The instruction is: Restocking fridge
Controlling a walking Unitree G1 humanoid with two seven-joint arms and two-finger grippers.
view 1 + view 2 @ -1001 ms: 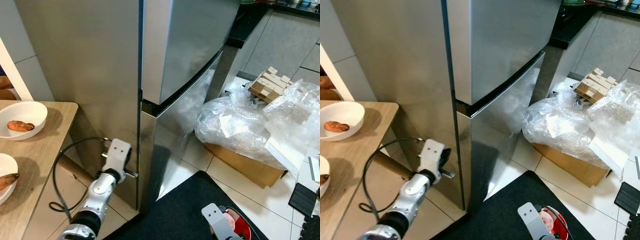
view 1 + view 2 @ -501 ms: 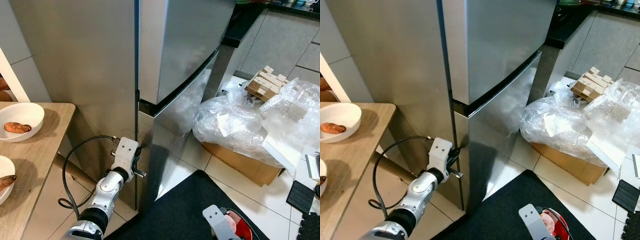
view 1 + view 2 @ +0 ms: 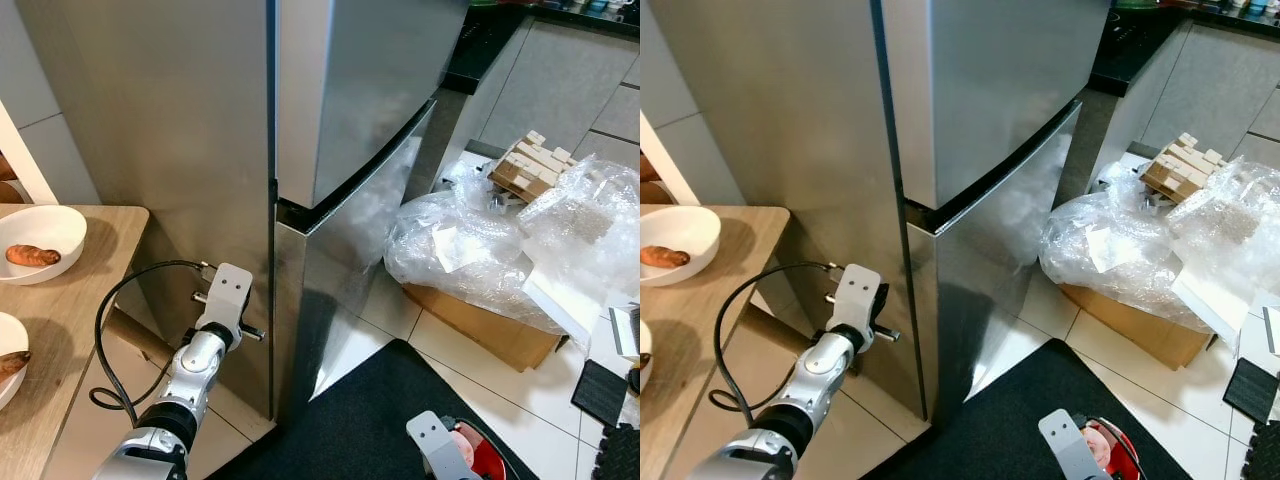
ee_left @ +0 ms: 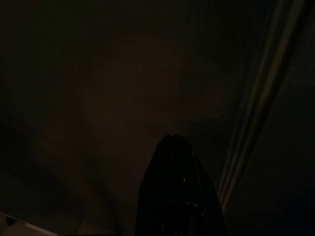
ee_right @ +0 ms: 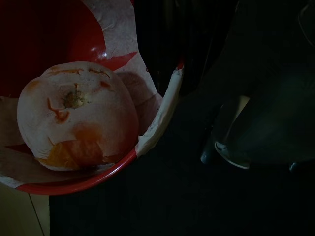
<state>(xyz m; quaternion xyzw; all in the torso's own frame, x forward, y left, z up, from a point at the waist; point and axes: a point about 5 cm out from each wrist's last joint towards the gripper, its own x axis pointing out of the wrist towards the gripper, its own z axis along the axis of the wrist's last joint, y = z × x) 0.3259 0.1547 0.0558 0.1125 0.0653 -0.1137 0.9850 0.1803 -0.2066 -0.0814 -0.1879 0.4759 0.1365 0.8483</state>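
One left end effector [image 3: 243, 318] (opening hidden) reaches beside the fridge [image 3: 300, 150] side.

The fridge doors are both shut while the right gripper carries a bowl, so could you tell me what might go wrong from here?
1. The left gripper sits at the fridge's side panel, just short of the lower door's edge, so it may slip without opening it.
2. The right gripper pinches just the rim of the red bowl; the round pale fruit inside could roll out if it tips.
3. Its cable loops near the table and might snag.
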